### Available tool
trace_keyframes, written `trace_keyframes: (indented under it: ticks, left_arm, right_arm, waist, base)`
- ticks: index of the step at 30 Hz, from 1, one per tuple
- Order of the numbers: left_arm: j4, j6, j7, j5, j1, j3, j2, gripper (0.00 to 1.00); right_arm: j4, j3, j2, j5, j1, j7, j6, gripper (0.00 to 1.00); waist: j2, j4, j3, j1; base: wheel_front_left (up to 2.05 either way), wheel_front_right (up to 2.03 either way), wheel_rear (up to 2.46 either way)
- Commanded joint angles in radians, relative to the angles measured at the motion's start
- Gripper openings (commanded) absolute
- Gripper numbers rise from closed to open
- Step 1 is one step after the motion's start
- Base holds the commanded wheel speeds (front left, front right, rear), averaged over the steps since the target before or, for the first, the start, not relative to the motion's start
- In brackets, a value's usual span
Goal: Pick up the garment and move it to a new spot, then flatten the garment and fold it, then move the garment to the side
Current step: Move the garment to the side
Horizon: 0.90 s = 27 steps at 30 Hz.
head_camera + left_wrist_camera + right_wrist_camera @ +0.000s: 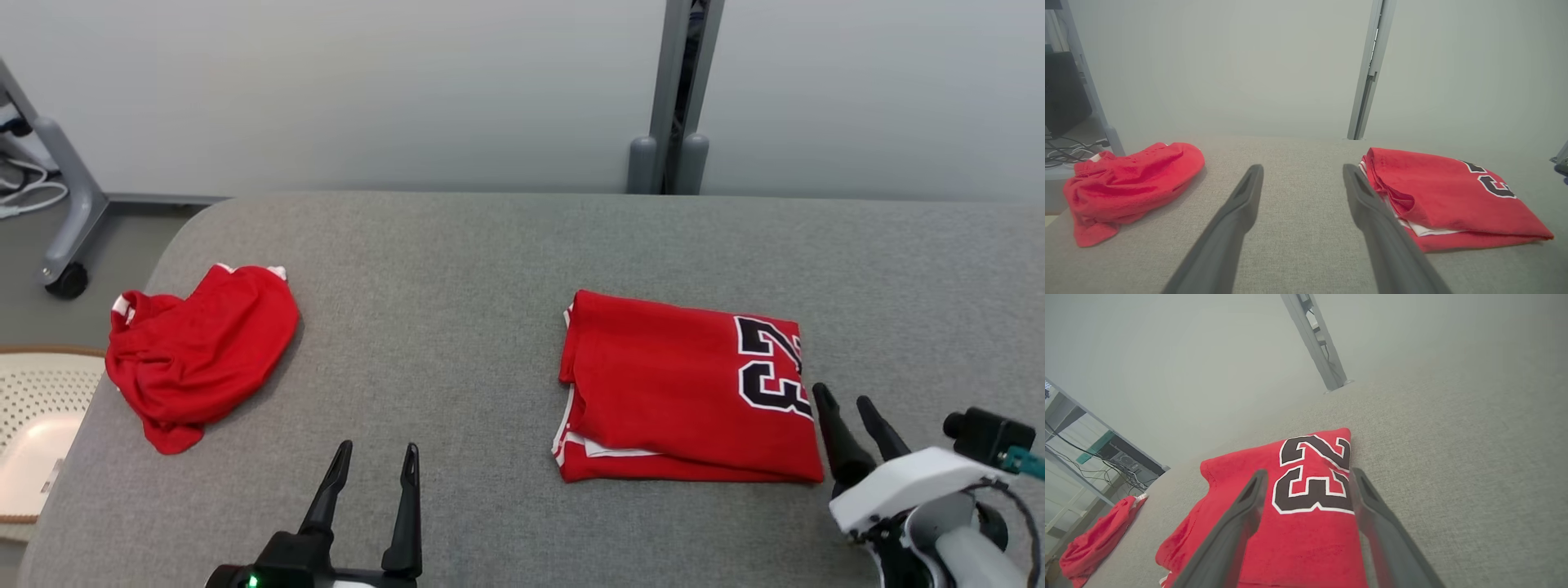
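A red garment (669, 384) with a black "23" lies folded into a neat rectangle on the grey table (457, 269), right of centre. My right gripper (841, 395) is open just off its right edge, fingers pointing over the numbered end (1306, 539). My left gripper (377, 447) is open and empty above bare table near the front, left of the folded garment (1437, 188). A second red garment (200, 351) lies crumpled in a heap near the table's left edge, apart from both grippers.
A grey wheeled stand leg (69, 212) and cables sit on the floor off the table's left. A white perforated basket (37, 408) is below the left edge. A grey post (678, 98) rises behind the table against the wall.
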Motion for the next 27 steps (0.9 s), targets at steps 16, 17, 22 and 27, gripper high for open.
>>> trace_keyframes:
  ticks: [16, 17, 22, 27]
  left_arm:
    - [0.007, -0.009, -0.004, -0.014, -0.09, -0.028, 0.003, 1.0]
    - [0.009, -0.01, -0.004, -0.014, -0.091, -0.029, 0.004, 1.0]
    - [0.011, -0.016, -0.004, -0.014, -0.109, -0.033, 0.004, 1.0]
    - [0.015, -0.018, -0.004, -0.015, -0.117, -0.038, 0.004, 1.0]
  right_arm:
    - [0.198, 0.121, -0.073, 0.285, -0.167, 0.121, 0.0, 1.0]
    - [0.203, 0.129, -0.072, 0.296, -0.172, 0.124, 0.0, 1.0]
    - [0.234, 0.16, -0.071, 0.353, -0.18, 0.143, 0.0, 0.47]
    - [0.226, 0.194, -0.087, 0.393, -0.188, 0.126, 0.0, 0.0]
  waist:
    - [0.0, 0.064, 0.119, 0.0]
    - [0.0, 0.065, 0.121, 0.0]
    - [0.0, 0.067, 0.131, 0.0]
    - [0.0, 0.069, 0.135, 0.0]
  base:
    - [0.0, 0.0, 0.0]
    - [0.0, 0.0, 0.0]
    - [0.0, 0.0, 0.0]
    - [0.0, 0.0, 0.0]
